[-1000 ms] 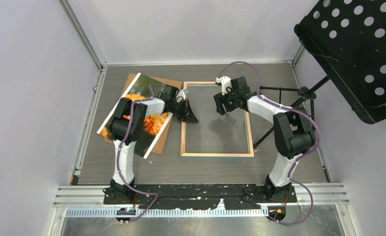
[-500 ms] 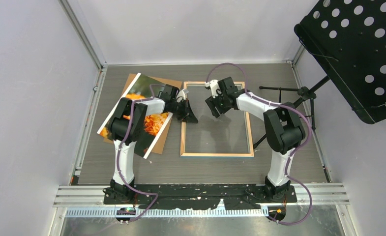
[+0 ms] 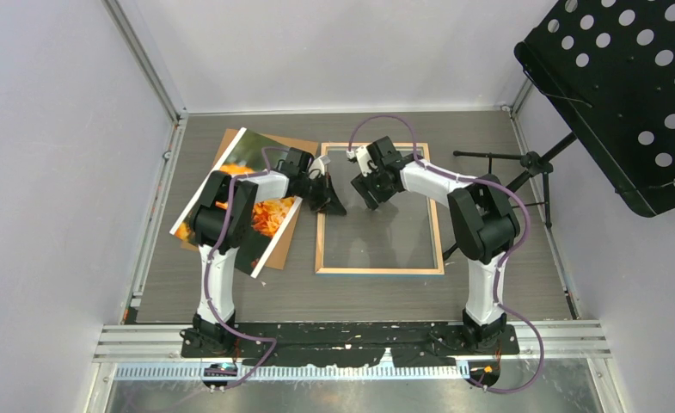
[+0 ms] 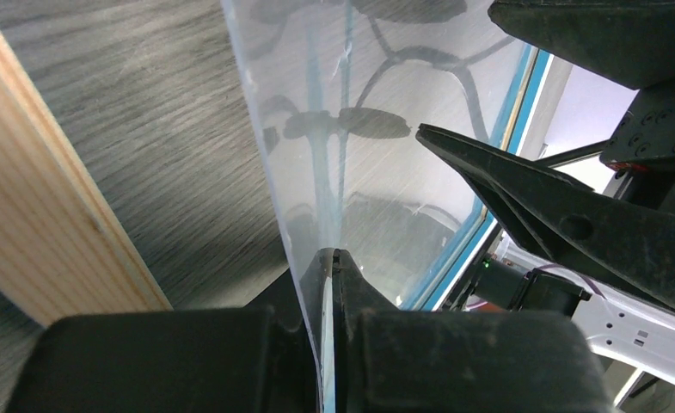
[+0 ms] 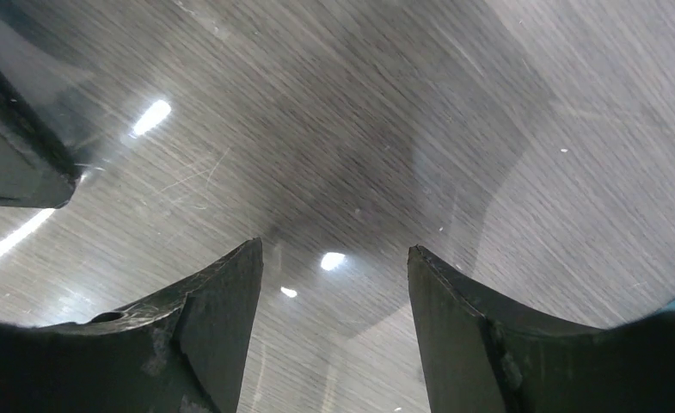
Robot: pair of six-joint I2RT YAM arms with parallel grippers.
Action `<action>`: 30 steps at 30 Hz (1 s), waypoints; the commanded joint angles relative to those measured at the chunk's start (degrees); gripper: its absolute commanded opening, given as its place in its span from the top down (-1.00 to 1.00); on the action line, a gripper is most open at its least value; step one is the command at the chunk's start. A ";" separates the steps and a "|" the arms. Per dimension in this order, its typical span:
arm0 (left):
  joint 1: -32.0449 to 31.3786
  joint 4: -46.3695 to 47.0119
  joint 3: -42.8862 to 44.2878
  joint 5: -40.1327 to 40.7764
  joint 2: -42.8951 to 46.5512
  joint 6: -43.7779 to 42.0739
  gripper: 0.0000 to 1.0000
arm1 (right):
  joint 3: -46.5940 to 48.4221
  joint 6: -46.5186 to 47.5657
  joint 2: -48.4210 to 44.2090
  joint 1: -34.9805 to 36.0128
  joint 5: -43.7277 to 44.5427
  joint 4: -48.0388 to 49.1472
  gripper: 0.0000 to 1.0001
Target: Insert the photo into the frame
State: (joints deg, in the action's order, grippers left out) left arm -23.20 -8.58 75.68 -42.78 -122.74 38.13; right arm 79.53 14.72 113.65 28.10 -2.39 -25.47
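**Grey table, pale walls: pane pinched on the left, right hand wide**

Top view. Wood-grain table (image 3: pixel 230 301) boxed in by walls (image 3: pixel 58 172), with a black perforated stand (image 3: pixel 626 86) at far right. At the left the photo (image 3: pixel 248 159) lies tilted on a brown board (image 3: pixel 297 143), partly hidden by the left arm (image 3: pixel 222 215). Mid-table, just right of the board, the frame (image 3: pixel 377 270) lies flat, wood side up. At its left side, far half: left gripper (image 3: pixel 332 205). Over the pane (image 3: pixel 385 232), near the left one but apart from it: right gripper (image 3: pixel 370 196).

Left wrist. Fingers are together, clamped on the edge of the clear pane (image 4: pixel 385 172), which rises away from the camera. A wood rail (image 4: pixel 50 198) runs to the left and a blue strip (image 4: pixel 504 163) along the pane's far side. Both right fingers point in from the right.

Right wrist. Fingers (image 5: pixel 213 292) are well apart with nothing between them. Beneath them is the pane, table grain and light glints showing through. Contact with the pane: cannot tell. The left gripper's tip (image 5: pixel 11 163) shows at the left edge.
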 commanded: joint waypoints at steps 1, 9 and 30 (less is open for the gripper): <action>-0.79 -2.91 0.97 3.57 1.17 -3.18 0.91 | 2.97 0.19 0.84 0.20 1.50 -1.58 -0.37; -0.79 -4.00 0.31 4.57 2.42 -3.81 0.61 | 4.34 -0.16 2.09 0.20 1.44 -2.84 -0.36; -0.72 -18.03 2.07 11.09 7.32 -12.45 -0.26 | 3.90 -0.34 1.83 0.21 1.08 -2.98 -0.36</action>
State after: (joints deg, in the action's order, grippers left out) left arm -24.32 -19.25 77.17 -37.50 -118.13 30.59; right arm 82.19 14.63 115.44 28.12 -1.61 -27.94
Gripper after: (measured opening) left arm 0.606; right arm 0.682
